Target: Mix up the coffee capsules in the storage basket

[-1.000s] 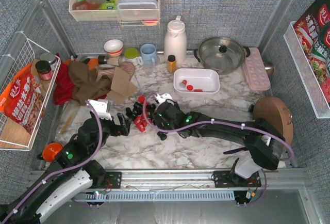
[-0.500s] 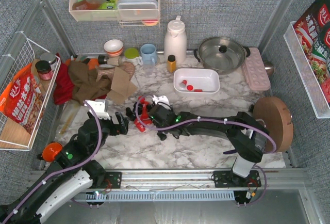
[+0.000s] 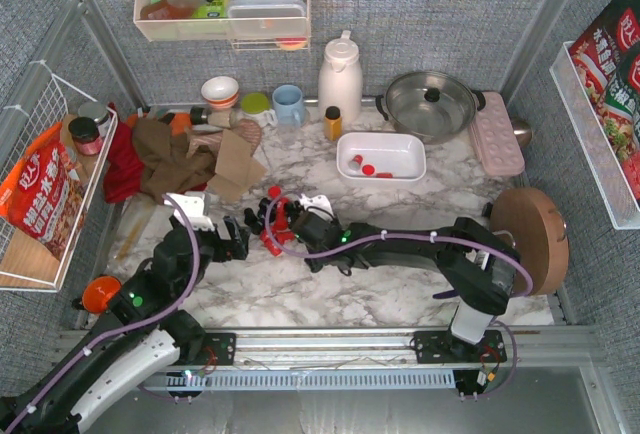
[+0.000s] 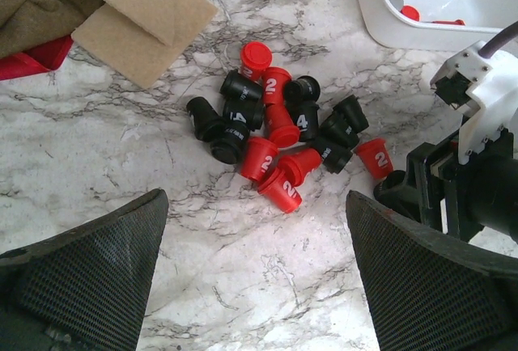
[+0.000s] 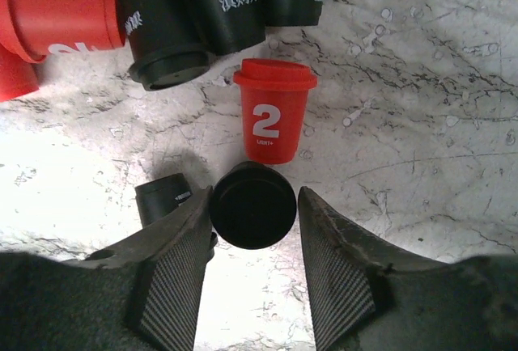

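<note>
The right gripper [image 5: 255, 192] is closing on a black capsule [image 5: 252, 209], which shows end-on between its fingers. Just beyond the tips a red capsule [image 5: 273, 120] marked 2 sits on the marble table [image 5: 421, 124]. The left gripper [image 4: 255, 199] is released, jaws wide apart and holding nothing. The heap of coffee capsules [image 4: 279, 128] lies ahead of it, and the storage basket [image 4: 371, 7] sits farther ahead to its right, with a few red pods [image 4: 409, 13] inside.
</note>
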